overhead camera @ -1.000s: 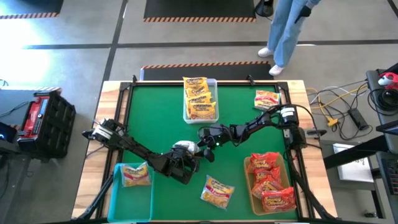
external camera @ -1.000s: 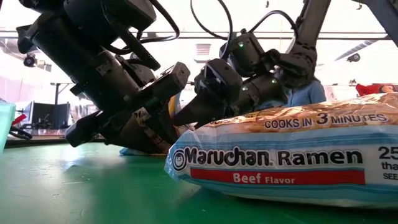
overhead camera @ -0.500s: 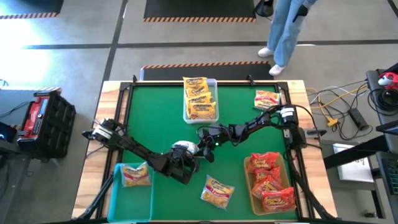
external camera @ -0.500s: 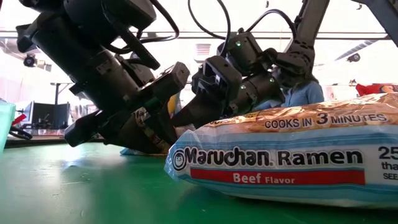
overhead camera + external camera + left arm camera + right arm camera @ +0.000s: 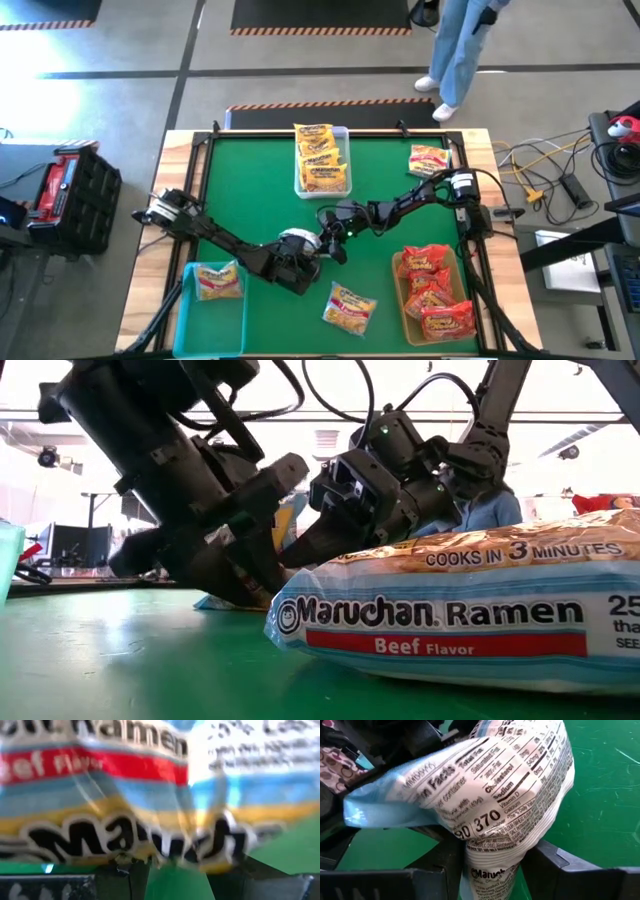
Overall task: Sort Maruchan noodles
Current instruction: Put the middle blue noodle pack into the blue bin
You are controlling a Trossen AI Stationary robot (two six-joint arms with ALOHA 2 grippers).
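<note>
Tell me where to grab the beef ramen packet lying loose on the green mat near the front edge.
Probably take the beef packet at one short end, where it tapers thin, coming straight down from above. It lies flat and skewed on the mat, and its puffed middle looks too thick and slippery to pinch.

Crinkled ramen packet filling most of the frame, showing red, pale-blue and yellow bands with black lettering, sitting between the left tool's dark fingers, green bench showing beyond
</note>
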